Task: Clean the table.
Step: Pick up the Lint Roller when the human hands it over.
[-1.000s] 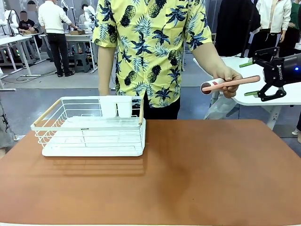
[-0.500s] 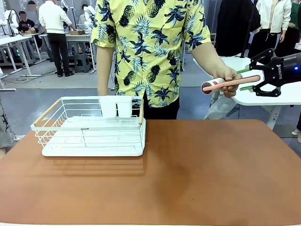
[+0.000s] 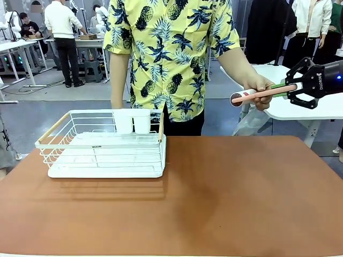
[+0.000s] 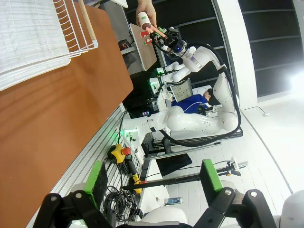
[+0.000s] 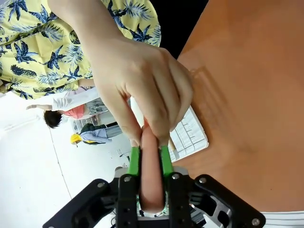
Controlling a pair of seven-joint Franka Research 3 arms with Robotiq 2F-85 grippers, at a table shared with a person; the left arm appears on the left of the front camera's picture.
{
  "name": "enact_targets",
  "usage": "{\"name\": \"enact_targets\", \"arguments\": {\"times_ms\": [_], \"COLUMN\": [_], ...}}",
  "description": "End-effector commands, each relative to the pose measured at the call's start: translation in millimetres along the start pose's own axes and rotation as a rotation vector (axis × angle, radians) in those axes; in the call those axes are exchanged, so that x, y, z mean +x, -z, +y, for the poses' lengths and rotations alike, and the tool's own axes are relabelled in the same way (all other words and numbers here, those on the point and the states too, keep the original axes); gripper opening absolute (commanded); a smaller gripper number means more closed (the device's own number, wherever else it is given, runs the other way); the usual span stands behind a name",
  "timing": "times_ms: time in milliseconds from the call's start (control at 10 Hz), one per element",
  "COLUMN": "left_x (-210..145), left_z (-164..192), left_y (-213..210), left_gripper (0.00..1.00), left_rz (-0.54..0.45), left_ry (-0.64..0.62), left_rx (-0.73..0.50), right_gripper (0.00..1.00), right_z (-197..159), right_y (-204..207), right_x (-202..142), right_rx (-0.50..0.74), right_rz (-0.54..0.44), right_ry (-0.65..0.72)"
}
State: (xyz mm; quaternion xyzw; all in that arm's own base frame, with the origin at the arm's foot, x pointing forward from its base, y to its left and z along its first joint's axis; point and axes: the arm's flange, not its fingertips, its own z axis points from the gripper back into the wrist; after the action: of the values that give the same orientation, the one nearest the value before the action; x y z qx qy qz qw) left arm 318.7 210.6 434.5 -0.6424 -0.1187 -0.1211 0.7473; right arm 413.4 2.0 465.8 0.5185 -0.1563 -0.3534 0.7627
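Observation:
A person across the reddish-brown table (image 3: 225, 198) holds out a tool with a long pink handle (image 3: 266, 92) and a white cylindrical head (image 3: 236, 98). Their hand (image 3: 259, 85) grips the handle's middle. My right gripper (image 3: 280, 88) is shut on the handle's free end, level with the hand, above and beyond the table's far right corner. In the right wrist view the green pads (image 5: 135, 160) squeeze the pink handle (image 5: 151, 187) just below the person's fingers (image 5: 142, 85). My left gripper (image 4: 154, 175) hangs open, holding nothing, off the table's (image 4: 57, 109) near edge.
A white wire dish rack (image 3: 102, 144) with wooden handles stands on the table's left half, with two white cups at its back. The person's torso (image 3: 171, 53) is close behind the far edge. A white table (image 3: 316, 107) stands behind my right arm.
My right gripper stayed nearly in place at the pink handle's end and went from open to shut on it. The person's hand and the rack stayed put.

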Motion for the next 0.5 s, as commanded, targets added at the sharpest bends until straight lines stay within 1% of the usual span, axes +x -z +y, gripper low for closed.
{"name": "enact_targets", "arguments": {"times_ms": [0,400], "left_x": [-1.3,-1.3], "left_z": [-0.7,-0.7], "left_y": [-2.3,-2.3], "left_gripper": [1.00,1.00], "left_rz": [-0.006,-0.006], "left_ry": [0.003,0.003], "left_rx": [-0.001,-0.001], "right_gripper": [0.00,0.02], "right_z": [-0.3,-0.1], "right_y": [4.8,0.0], "right_x": [0.1,0.0], "right_rx": [0.014,0.000], "right_rz": [-0.009,0.000], "right_ry": [-0.011,0.000]}}
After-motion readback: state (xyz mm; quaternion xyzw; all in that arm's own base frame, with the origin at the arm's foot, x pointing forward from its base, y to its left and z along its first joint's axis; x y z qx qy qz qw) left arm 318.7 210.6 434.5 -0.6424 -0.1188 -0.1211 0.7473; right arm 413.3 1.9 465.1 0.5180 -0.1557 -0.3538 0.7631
